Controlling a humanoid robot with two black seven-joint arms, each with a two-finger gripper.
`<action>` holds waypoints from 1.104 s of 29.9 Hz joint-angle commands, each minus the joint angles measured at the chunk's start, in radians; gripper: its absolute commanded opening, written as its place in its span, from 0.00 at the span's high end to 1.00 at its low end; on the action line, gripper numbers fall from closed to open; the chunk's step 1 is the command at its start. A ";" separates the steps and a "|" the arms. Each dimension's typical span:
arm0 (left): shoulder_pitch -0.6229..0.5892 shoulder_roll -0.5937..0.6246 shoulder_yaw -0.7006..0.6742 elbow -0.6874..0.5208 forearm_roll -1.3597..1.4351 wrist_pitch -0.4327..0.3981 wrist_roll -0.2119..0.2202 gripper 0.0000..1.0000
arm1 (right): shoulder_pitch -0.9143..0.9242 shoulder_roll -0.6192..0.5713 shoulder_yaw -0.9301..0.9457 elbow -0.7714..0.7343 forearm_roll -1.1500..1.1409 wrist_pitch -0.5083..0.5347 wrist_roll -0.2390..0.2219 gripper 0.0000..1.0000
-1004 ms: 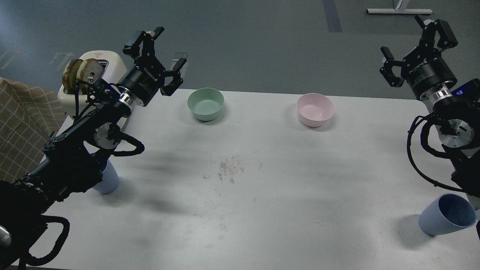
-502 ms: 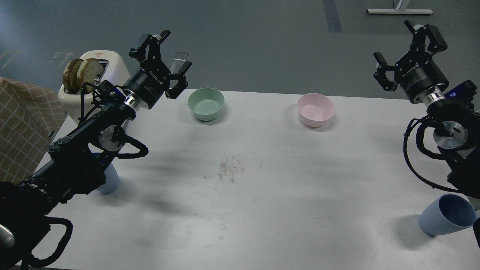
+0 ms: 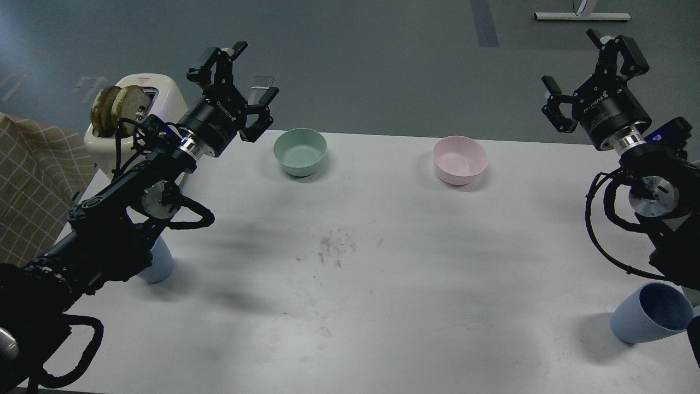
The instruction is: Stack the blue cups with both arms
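White table (image 3: 383,306) — both blue cups (image 3: 651,313) near its side edges, well below each wide-spread, empty hand (image 3: 236,71).

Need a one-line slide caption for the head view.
Both open grippers, left and right, raised over white table; blue cups ungrasped near each arm.

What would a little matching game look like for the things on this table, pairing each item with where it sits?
Things:
1. green bowl
2. pink bowl
3. toaster
4. blue cup in plain sight

Places:
A. near right corner of the table
B. far edge, right of centre
C. far left corner, with bread in its slots
D. far edge, left of centre

Pairs: 1-D, 2-B, 3-C, 4-A
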 commanded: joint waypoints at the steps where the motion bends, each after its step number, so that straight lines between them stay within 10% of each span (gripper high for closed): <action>1: -0.024 0.055 0.002 -0.011 0.045 0.000 0.002 0.02 | 0.005 -0.001 0.001 0.002 0.000 0.000 0.001 0.00; 13: -0.035 0.490 0.042 -0.396 0.532 0.000 0.019 0.02 | 0.008 -0.011 -0.002 0.008 0.000 0.000 0.001 0.00; 22: -0.018 0.984 0.166 -0.684 0.830 0.000 -0.055 0.02 | 0.001 -0.010 -0.005 0.010 0.000 0.000 0.001 0.00; 33: -0.018 1.077 0.488 -0.692 1.017 0.042 -0.068 0.02 | 0.001 -0.001 -0.005 0.014 0.000 0.000 0.001 0.00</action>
